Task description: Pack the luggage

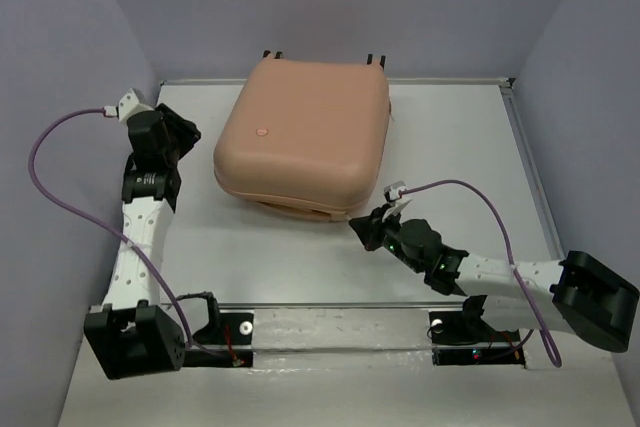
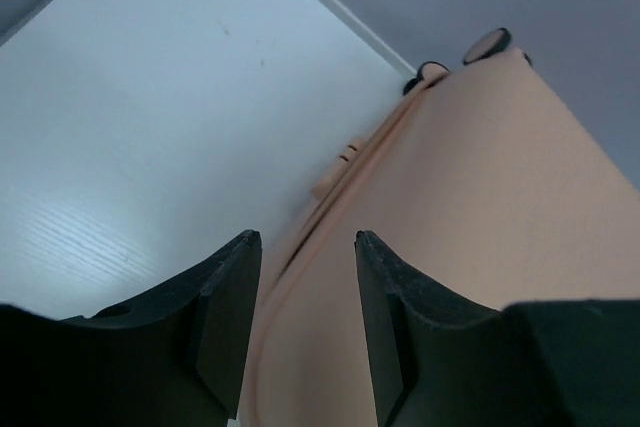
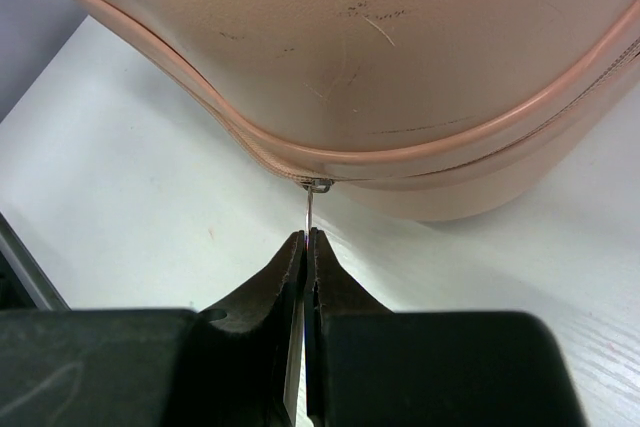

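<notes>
The peach-pink luggage (image 1: 305, 132) lies flat and closed at the back middle of the table, wheels toward the back wall. My right gripper (image 3: 308, 234) is at its near right corner, shut on the thin metal zipper pull (image 3: 311, 209) that hangs from the slider (image 3: 318, 185) on the seam. In the top view the right gripper (image 1: 362, 228) sits just off that corner. My left gripper (image 2: 306, 239) is open and empty, off to the left of the luggage; in the top view the left gripper (image 1: 185, 139) is beside the shell's left edge.
The white table (image 1: 470, 147) has raised walls at the back and sides. Two caster wheels (image 2: 487, 44) show at the luggage's far end. A purple cable (image 1: 480, 192) loops above the right arm, another (image 1: 45, 167) beside the left arm.
</notes>
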Available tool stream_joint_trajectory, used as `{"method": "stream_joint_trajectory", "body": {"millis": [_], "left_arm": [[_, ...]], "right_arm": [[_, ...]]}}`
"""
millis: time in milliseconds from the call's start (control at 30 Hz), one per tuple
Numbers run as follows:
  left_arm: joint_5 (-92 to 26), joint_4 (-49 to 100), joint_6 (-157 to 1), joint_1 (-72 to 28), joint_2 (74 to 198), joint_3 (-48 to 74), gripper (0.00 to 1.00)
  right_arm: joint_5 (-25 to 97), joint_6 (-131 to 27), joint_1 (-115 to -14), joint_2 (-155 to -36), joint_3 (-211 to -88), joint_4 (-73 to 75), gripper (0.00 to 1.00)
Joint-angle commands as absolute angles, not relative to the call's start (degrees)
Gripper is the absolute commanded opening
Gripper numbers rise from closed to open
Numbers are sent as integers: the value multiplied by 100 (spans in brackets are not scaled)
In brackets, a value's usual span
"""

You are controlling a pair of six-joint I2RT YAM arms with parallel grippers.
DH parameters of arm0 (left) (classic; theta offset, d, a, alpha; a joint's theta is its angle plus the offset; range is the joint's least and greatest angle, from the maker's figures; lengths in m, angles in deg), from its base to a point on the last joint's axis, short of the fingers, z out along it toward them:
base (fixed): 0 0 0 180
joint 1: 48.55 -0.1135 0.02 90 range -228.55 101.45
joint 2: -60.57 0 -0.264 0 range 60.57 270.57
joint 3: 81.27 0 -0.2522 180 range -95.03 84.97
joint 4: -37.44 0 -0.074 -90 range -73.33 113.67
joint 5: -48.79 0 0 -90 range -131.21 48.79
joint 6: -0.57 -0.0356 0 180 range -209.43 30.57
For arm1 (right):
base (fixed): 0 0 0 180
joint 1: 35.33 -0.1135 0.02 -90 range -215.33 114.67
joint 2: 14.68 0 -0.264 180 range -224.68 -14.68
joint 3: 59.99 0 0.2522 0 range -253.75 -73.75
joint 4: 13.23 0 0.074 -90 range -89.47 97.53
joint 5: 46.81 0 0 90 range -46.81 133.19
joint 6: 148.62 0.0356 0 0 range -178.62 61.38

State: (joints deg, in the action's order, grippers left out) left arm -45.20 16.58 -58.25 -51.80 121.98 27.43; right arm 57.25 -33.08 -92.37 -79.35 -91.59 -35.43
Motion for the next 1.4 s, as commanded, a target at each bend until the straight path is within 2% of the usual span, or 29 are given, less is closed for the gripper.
{"method": "stream_joint_trajectory", "body": {"millis": [0, 233, 567, 767, 900, 1000, 1067, 1133, 1167, 1333, 1367], "left_arm": [[-3534, 2165, -5428, -5865, 12525, 2714, 53], [-3006, 2666, -5208, -6297, 13553, 2670, 52], [-3286, 3368, -5129, -4882, 14872, 2722, 51], [-3251, 3887, -4716, -4109, 14339, 3564, 51], [-3154, 4405, -4364, -4073, 13819, 4452, 51], [-3137, 4538, -4320, -4038, 13521, 4761, 51], [-3233, 4494, -4460, -4038, 13335, 4832, 51], [-3435, 4241, -4627, -4090, 13195, 4797, 51], [-3496, 4179, -4688, -4125, 13116, 4771, 52], [-3567, 3696, -5075, -4406, 12799, 3983, 57], [-3602, 3582, -5171, -4416, 12851, 3779, 61]], "right_arm": [[5268, -3287, -9378, -7937, -9291, -3278, 7], [5259, -3348, -9378, -8025, -9493, -3032, 7], [5241, -3339, -9430, -8771, -10011, -3427, 7], [5435, -3725, -10035, -9544, -10705, -3751, 7], [5610, -3989, -10667, -10203, -11573, -3779, 7], [5235, -4069, -10898, -10696, -12006, -3638, 7], [5083, -3937, -10898, -10478, -11745, -3990, 7], [5513, -3928, -10715, -10093, -11324, -3737, 7], [5523, -3911, -10557, -9568, -11156, -3596, 7], [4919, -3693, -9749, -7843, -10364, -1647, 7], [4942, -3569, -9747, -7632, -10328, -1260, 27]]}}
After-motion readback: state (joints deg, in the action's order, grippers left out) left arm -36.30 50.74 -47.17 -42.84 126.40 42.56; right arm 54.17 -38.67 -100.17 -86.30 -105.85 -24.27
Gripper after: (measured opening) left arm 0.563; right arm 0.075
